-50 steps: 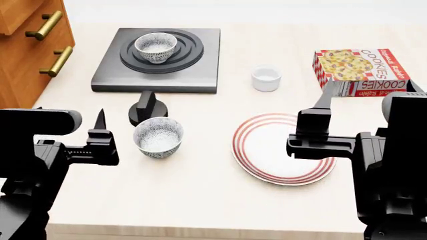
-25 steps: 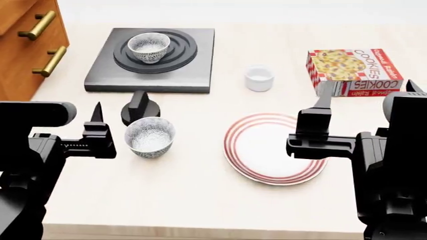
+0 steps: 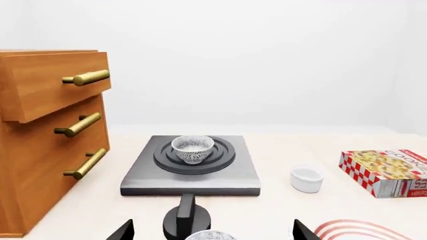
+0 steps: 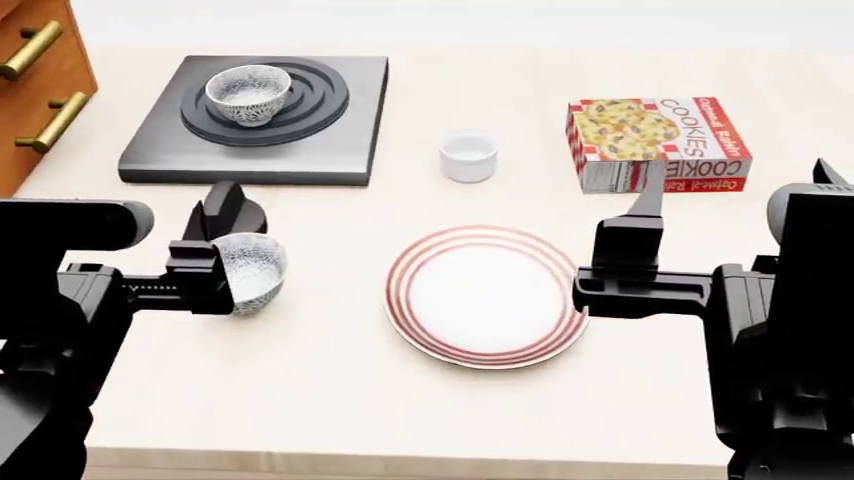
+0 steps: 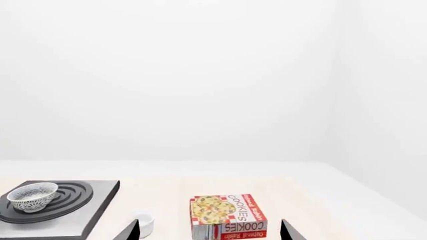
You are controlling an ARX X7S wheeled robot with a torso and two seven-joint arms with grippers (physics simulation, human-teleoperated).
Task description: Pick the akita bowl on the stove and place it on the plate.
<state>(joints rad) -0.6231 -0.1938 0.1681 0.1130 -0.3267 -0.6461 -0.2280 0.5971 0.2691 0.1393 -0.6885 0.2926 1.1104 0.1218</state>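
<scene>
The akita bowl [image 4: 250,95] [image 3: 193,148] [image 5: 31,196], white with a grey speckled pattern, sits upright on the ring burner of the dark grey stove [image 4: 334,150] [image 3: 137,180] at the back left. The white plate [image 4: 400,300] with red rings lies bare at mid table; its rim [image 3: 347,230] shows in the left wrist view. My left gripper [image 3: 212,233] is open and low near the front. An identical second bowl [image 4: 260,270] lies just ahead of it, beside its inner finger [image 4: 200,275]. My right gripper [image 5: 209,233] is open and holds nothing, just right of the plate.
The stove's black knob [image 4: 230,212] stands just behind the second bowl. A small white cup [image 4: 469,156] and a cookies box [image 4: 657,143] sit behind the plate. A wooden drawer cabinet [image 4: 40,70] with brass handles stands at the far left.
The whole scene has slid left in the head view. The second bowl now sits right against my left finger's outline. Both arms hold the same pose in the view.
</scene>
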